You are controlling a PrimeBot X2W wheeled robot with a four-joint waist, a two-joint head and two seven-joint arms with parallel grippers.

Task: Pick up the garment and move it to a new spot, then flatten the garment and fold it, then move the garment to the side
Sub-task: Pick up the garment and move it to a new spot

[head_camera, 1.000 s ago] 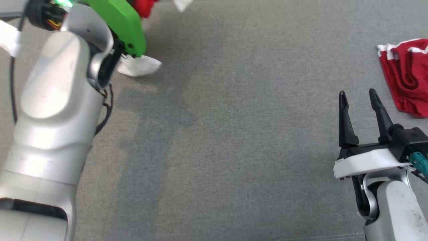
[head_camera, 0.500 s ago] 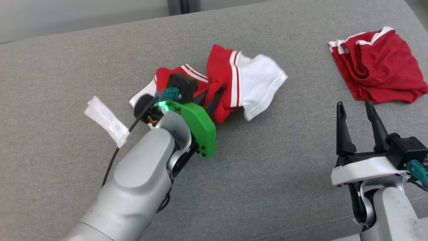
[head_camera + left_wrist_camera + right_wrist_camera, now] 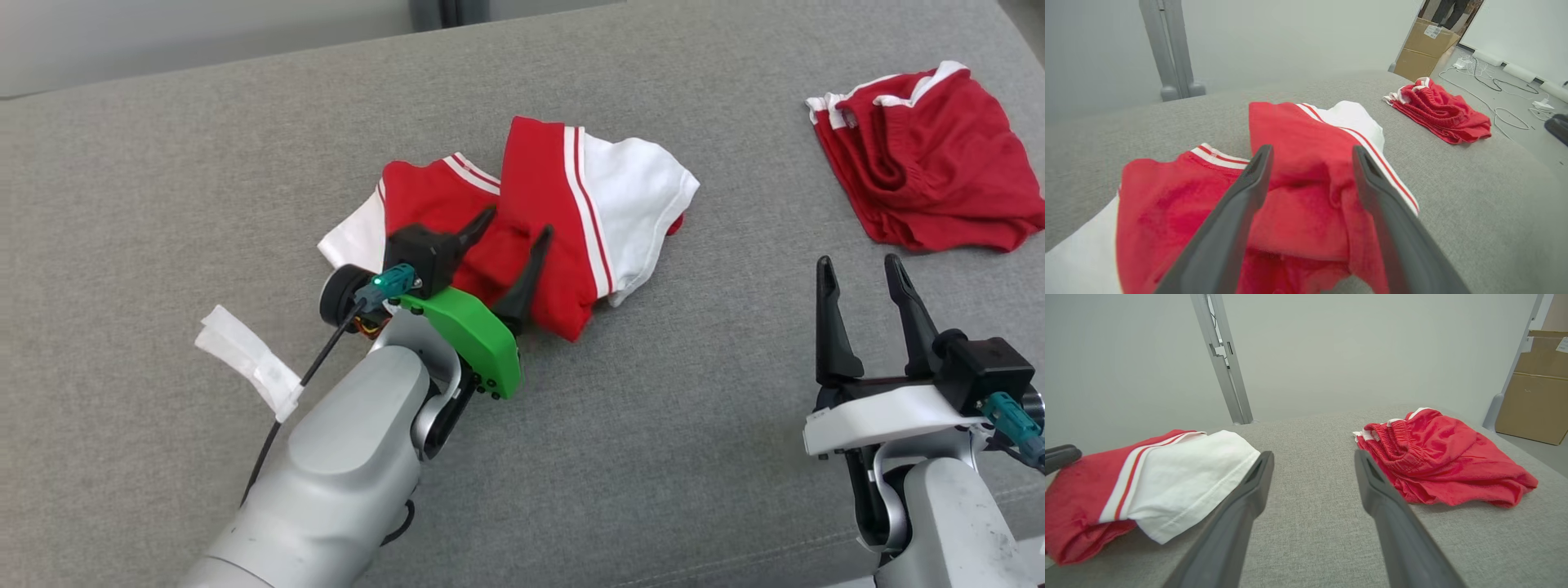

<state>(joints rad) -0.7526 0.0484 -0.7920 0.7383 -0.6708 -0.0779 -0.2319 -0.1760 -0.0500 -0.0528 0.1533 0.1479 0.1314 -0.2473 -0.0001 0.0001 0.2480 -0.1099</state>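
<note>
Grey cushion (image 3: 653, 425), garment (image 3: 571, 204) bunched at upper centre of head view.
Garment red and white; red shorts (image 3: 931, 163) upper right, well apart. Left gripper (image 3: 518, 224) over garment's red part, fingers spread either side of a fold, not pinching it. Right gripper (image 3: 858, 261) lower right, fingers spread over bare cushion, holding nothing.

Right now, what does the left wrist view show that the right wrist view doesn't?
Left wrist, not right wrist: cables on the floor, and the open left gripper with both fingers over the shirt's red part. Right wrist, not left wrist: the open right gripper over bare couch, between shirt and shorts. Both: shirt, shorts, couch, grey post and cardboard box.
</note>
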